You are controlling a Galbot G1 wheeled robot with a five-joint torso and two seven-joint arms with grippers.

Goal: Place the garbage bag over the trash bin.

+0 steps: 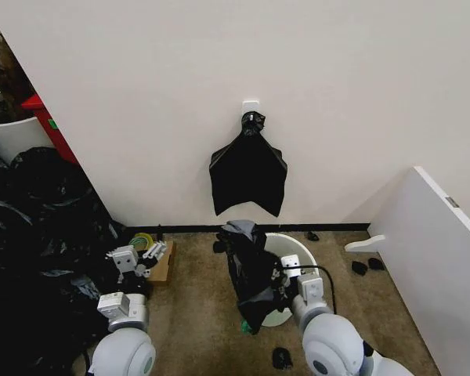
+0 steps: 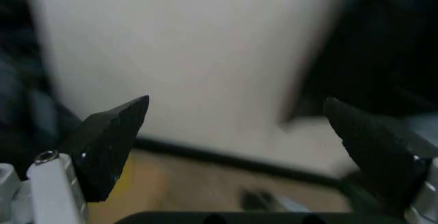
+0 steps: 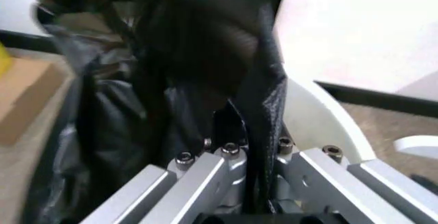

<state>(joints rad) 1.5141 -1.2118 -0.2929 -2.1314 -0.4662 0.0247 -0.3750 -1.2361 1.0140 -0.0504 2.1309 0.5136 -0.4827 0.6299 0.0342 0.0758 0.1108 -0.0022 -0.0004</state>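
The right arm reaches forward from the bottom edge of the head view, its forearm angled up and inward toward the bin. Its right gripper is at the bin's near rim, with the fingers clamped on a fold of the bag. In the right wrist view that fold of bag runs straight down between the metal finger links, and the bin shows as a curved white wall just beside it. The bag hangs crumpled over the left half of the bin, from the far rim down past the near side to the carpet; the right half of the bin's mouth is uncovered. The left arm is raised at the lower left with its left gripper pointing forward, well apart from the bin, near a cardboard box and the heap of black sacks. In the left wrist view the left gripper has its black fingertips spread wide with nothing between them. A flat black bundle hangs on the wall above the bin.
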